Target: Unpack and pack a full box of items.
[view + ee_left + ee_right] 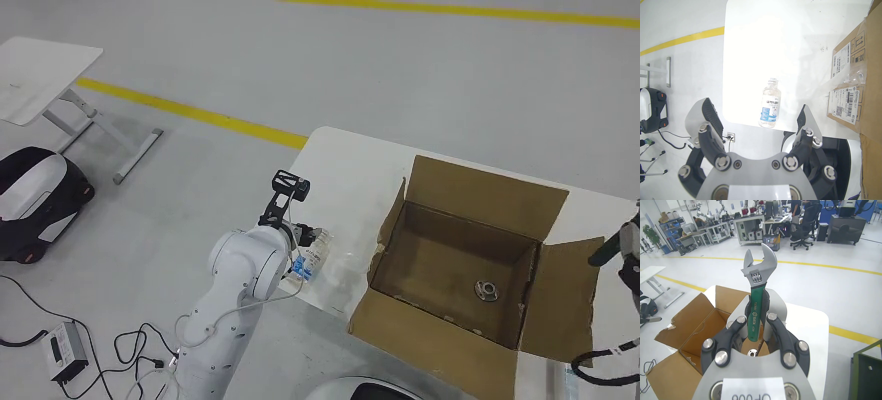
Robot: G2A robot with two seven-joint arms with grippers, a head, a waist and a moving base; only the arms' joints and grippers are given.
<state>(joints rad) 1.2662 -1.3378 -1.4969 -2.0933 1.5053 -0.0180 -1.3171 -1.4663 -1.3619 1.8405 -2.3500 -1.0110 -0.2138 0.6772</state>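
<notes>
The bottle (770, 106), near the desk's (753, 47) near edge, wears a white-and-blue label with a percentage figure and small characters. The box's (869, 62) outer wall carries white shipping labels (841, 60) with barcodes, a square code, and black handling symbols (858, 50). The wrench's (757, 291) green handle bears a size marking and a number. A sticker (753, 389) on the right claw (757, 304) shows cut-off characters.

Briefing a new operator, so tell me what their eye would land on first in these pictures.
The green-handled wrench stands out first, clamped in the right gripper near the open cardboard box. Next comes the clear bottle by the edge of the table, in front of the open left gripper. A small metal ring lies on the box's floor.
</notes>
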